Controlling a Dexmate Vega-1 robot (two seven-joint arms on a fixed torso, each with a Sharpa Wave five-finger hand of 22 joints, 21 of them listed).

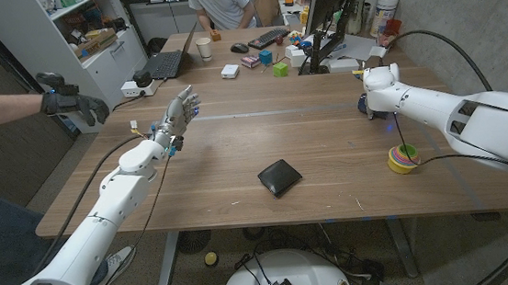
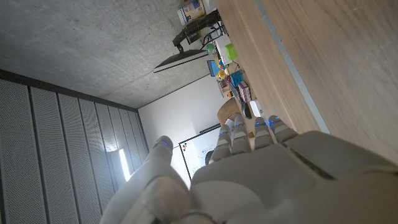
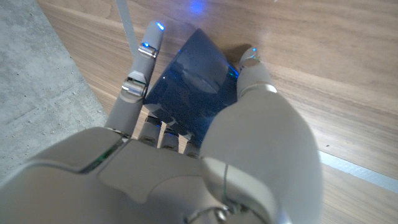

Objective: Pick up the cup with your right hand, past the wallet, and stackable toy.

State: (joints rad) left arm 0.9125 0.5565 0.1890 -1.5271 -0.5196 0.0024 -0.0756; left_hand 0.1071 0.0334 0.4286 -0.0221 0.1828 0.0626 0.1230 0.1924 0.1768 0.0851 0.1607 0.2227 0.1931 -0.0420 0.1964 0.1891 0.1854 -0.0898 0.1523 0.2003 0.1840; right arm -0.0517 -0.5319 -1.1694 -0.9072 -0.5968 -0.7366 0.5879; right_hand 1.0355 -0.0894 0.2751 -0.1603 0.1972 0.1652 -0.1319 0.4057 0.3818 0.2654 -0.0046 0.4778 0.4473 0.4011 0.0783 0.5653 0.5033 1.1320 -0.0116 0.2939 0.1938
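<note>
A dark blue cup (image 3: pixel 189 93) sits between the thumb and fingers of my right hand (image 3: pixel 199 155), which grips it from the side. In the head view that hand (image 1: pixel 377 88) is over the table's far right part, and the cup (image 1: pixel 363 106) shows as a dark shape under it, close to the wood. The black wallet (image 1: pixel 279 177) lies flat near the table's middle front. The stackable toy (image 1: pixel 403 159), a yellow base with coloured rings, stands at the right front. My left hand (image 1: pixel 178 112) is raised above the left side, fingers spread, holding nothing.
A person's gloved hand (image 1: pixel 71 101) reaches in from the left. Another person sits behind the far edge. A paper cup (image 1: pixel 204 48), a laptop (image 1: pixel 166 63), a keyboard (image 1: pixel 268 37), coloured blocks and a monitor (image 1: pixel 330 7) crowd the far side. A cable (image 1: pixel 399 134) runs down to the toy.
</note>
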